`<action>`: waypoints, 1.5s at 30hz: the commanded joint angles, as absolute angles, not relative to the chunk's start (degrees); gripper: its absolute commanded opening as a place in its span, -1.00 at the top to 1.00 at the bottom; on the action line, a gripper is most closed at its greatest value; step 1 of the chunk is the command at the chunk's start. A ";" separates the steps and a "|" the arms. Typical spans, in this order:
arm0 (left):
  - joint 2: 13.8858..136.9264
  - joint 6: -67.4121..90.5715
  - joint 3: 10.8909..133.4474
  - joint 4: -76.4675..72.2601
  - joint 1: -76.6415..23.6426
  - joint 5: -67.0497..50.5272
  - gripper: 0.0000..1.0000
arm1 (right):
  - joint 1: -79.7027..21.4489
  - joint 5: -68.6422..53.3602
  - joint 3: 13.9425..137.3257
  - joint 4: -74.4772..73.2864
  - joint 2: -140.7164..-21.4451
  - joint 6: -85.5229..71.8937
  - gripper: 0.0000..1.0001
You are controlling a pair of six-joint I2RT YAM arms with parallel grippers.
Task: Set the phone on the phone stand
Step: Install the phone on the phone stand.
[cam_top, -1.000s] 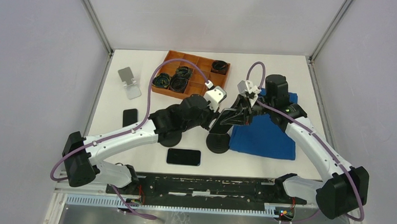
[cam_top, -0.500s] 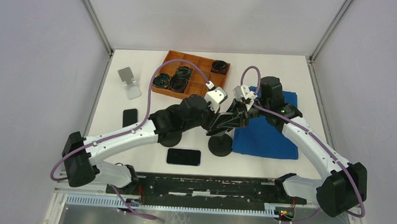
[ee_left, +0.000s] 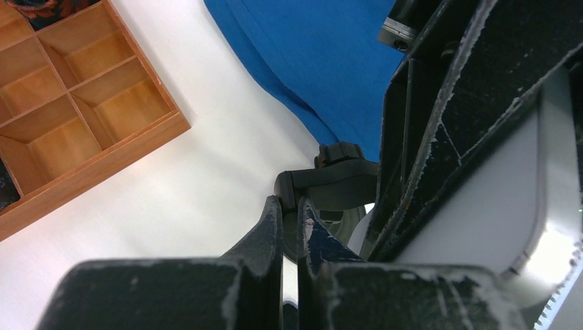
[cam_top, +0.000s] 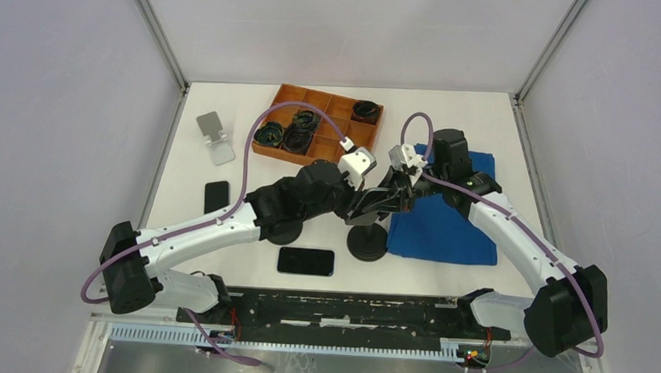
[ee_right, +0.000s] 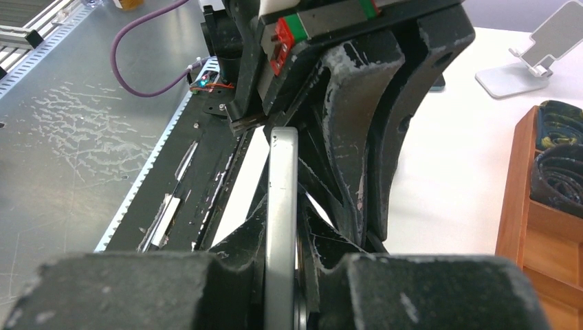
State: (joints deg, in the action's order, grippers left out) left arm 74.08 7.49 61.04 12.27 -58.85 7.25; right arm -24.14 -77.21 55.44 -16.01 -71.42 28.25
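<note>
**A:** Where's the phone?

**B:** In the right tool (ee_right: 282, 237), which is clenched on it. The phone (ee_right: 282, 172) shows edge-on between the fingers. It is held off the surface (cam_top: 484, 126), over the black stand (cam_top: 367, 242), whose round base sits just beside the blue cloth (cam_top: 444, 227).

**A:** Is it touching the stand?

**B:** Can't tell. Both tools crowd over the stand's top and hide that spot.

**A:** And the left tool?

**B:** The left tool (ee_left: 290, 220) is clenched, its fingers pressed almost together. Its tip is close to the stand's upper arm, and it faces the right tool head-on.

**A:** What else is out there?

**B:** A second phone (cam_top: 306, 260) lies flat near the front edge, and a third phone (cam_top: 216, 195) lies further left. A silver stand (cam_top: 214, 138) is at the far left. An orange tray (cam_top: 317, 126) at the back holds dark coils in some of its compartments.
</note>
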 commanded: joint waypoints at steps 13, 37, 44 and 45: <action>72.91 9.50 61.56 5.84 -59.10 10.03 0.96 | -17.95 -67.95 44.99 -1.17 -64.62 13.40 1.00; 74.98 8.17 62.55 6.53 -59.58 15.04 0.96 | -15.19 -54.45 44.31 -4.28 -65.33 8.07 1.00; 76.01 6.62 62.93 6.72 -60.16 16.59 0.96 | -14.42 -51.47 42.92 -4.05 -64.71 4.96 1.00; 76.14 6.53 63.00 6.69 -60.28 16.75 0.96 | -14.38 -51.32 42.74 -4.03 -64.53 4.61 1.00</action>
